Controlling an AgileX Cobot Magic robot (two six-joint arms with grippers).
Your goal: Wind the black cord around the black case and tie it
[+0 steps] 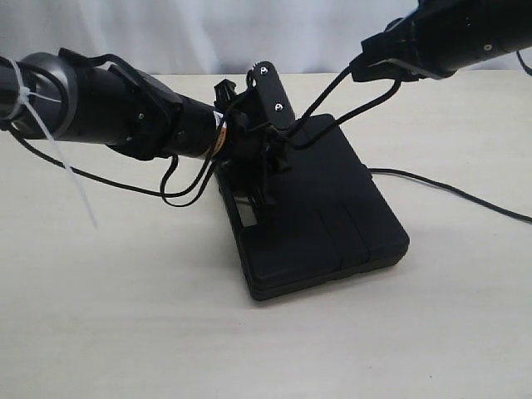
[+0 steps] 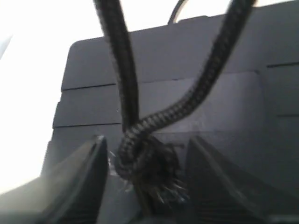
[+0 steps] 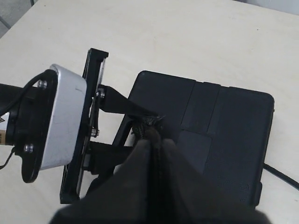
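Left arm: enters from the left of the exterior view and reaches to the left end of the black case [image 1: 332, 216]. The left claw [image 2: 145, 140] is partly open. Its two fingers [image 2: 79, 186] stand one on each side of a knot in the black cord [image 2: 126, 70], with a narrow gap showing on both sides, so it grips nothing.

Black case: lies flat on the pale tabletop [image 1: 125, 316], near the middle of the exterior view.

Black cord: the knot, with its frayed tuft [image 2: 161, 179], sits on or just above the top of the case, between the left claw's fingers. Two strands rise from the knot, up and to the right.

Right arm: enters from the upper right. The right claw [image 3: 154, 142] has its fingers pressed together on the raised strands, holding them above the case.

A black strand [image 1: 449, 189] runs from the case's right edge across the tabletop
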